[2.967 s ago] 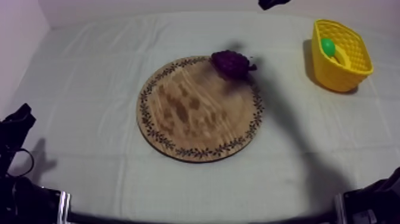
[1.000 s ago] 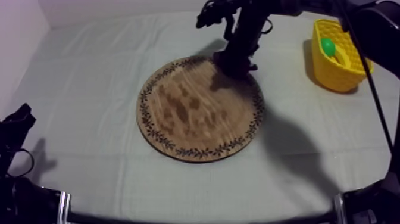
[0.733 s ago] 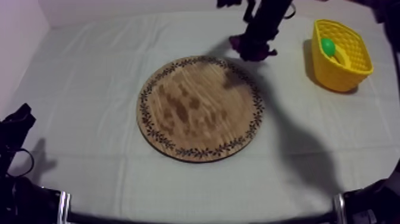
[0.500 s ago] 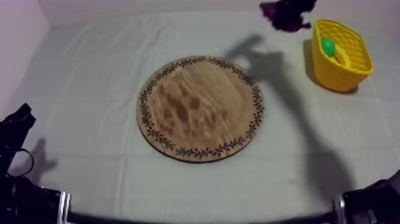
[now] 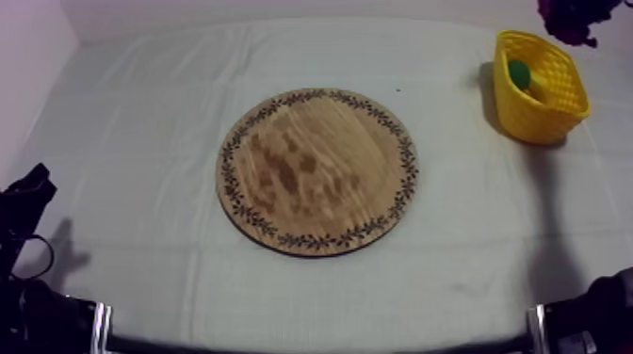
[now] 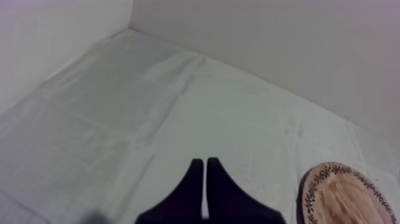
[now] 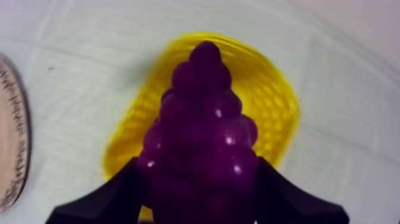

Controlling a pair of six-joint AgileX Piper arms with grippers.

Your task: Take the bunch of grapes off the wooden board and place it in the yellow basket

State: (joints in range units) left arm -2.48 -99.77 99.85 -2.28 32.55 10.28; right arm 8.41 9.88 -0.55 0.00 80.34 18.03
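Over the table (image 5: 141,113), in the top view, the round wooden board (image 5: 317,171) lay at the middle with no fruit on it. The bunch of grapes (image 5: 570,17) was up in the air at the far right, close to the far side of the yellow basket (image 5: 542,87) but not inside it. A small green round thing (image 5: 519,71) sat in the basket. The left gripper (image 5: 28,193) rested low at its own side, well apart from the board and from the basket.

From the left wrist view, the two black fingers (image 6: 193,184) of the left gripper lay together as one narrow wedge, closed on nothing, above the bare table. A part of the board's patterned rim was seen some way off from them.

From the right wrist view, the right gripper (image 7: 199,184) was clamped on the grapes, with one black finger at each side of the bunch. The narrow end of the bunch pointed away from the gripper. The basket lay behind the fruit, so that its yellow rim showed around it. The edge of the board was well apart.

By these views, the picking part seemed done: the board was empty and the grapes were off it, close to the basket. What was left was to bring the bunch over the opening, to open the fingers and to let it drop in, because the grapes were not yet in the basket.
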